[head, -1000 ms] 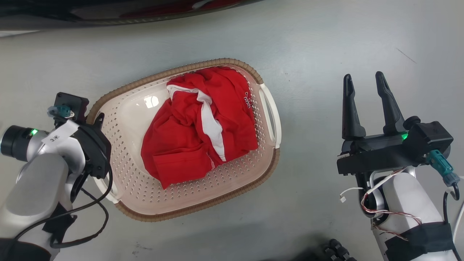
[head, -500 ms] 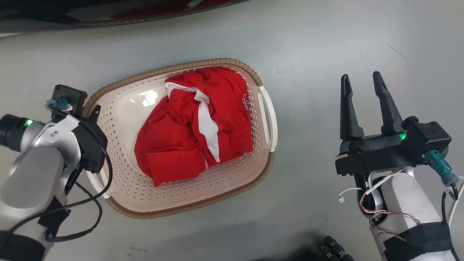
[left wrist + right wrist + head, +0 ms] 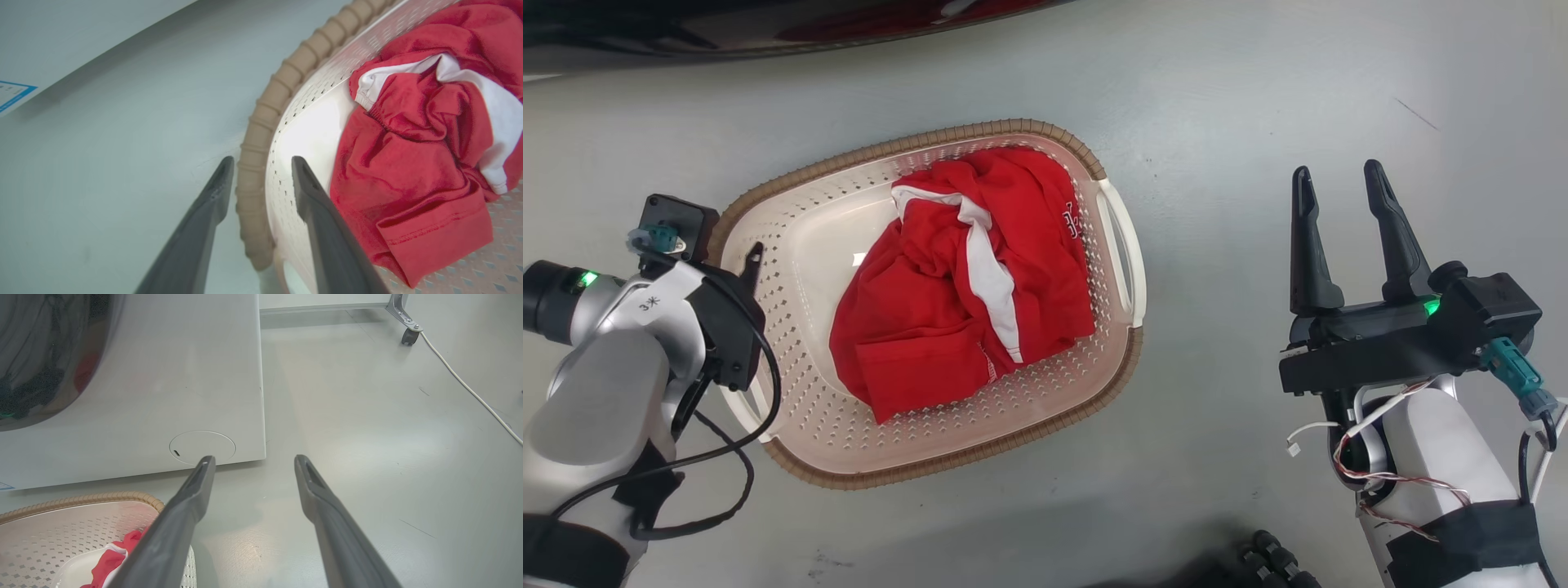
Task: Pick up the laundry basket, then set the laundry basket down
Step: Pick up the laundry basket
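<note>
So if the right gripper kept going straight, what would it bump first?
Probably bare floor, just beside the washing machine's corner. The right gripper might clip that corner; depth is unclear.

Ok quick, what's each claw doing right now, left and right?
Left claw: opening at the laundry basket, one finger inside its brown rim and one outside.
Right claw: open, holding nothing, above bare floor.

Cream-white perforated laundry basket (image 3: 1013,408) with brown woven-look rim; red-and-white garment (image 3: 931,327); pale grey floor (image 3: 1258,122).
</note>
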{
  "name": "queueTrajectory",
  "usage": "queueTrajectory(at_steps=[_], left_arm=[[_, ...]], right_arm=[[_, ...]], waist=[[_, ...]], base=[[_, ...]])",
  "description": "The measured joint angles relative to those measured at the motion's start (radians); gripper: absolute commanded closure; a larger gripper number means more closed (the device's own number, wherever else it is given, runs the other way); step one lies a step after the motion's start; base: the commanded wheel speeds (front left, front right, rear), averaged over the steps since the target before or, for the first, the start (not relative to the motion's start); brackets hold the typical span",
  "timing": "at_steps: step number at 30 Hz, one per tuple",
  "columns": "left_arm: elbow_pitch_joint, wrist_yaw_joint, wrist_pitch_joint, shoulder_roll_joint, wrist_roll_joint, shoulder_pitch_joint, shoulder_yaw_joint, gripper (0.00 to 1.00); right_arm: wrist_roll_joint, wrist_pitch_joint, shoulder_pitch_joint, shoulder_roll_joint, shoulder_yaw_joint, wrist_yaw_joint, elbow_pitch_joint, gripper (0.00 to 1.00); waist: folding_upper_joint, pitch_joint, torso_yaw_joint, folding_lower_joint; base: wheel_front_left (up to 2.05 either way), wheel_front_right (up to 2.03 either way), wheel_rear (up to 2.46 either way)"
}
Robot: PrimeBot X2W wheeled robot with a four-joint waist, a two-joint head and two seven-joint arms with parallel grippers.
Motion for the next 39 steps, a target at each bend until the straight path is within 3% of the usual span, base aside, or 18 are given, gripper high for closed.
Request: queueTrajectory(at_steps=[8,13,25,39], left_arm=[[0.017,0.0,-0.049,-0.017,0.0,-0.006,-0.014,0.0],[0.037,0.001,-0.102,-0.038,-0.031,0.0,0.027,0.0],[0.034,0.072,-0.319,-0.148,-0.156,0.109,0.163,0.0],[-0.101,0.134,-0.335,-0.199,-0.138,0.235,0.18,0.0]], right_arm=[[-0.004,0.0,0.0,0.001,-0.015,0.003,0.018,0.0],[-0.007,0.0,0.0,0.0,-0.023,0.007,0.033,0.0],[-0.022,0.0,0.003,-0.022,-0.051,0.016,0.07,0.0],[-0.061,0.0,0.042,-0.06,-0.052,0.034,0.094,0.0]], waist=[[0.0,-0.01,0.01,0.0],[0.0,-0.031,0.019,0.0],[0.0,-0.136,0.055,-0.0001],[-0.0001,-0.312,0.109,-0.0002]], base=[[0.0,0.0,0.0],[0.0,0.0,0.0],[0.0,0.0,0.0],[0.0,0.0,0.0]])
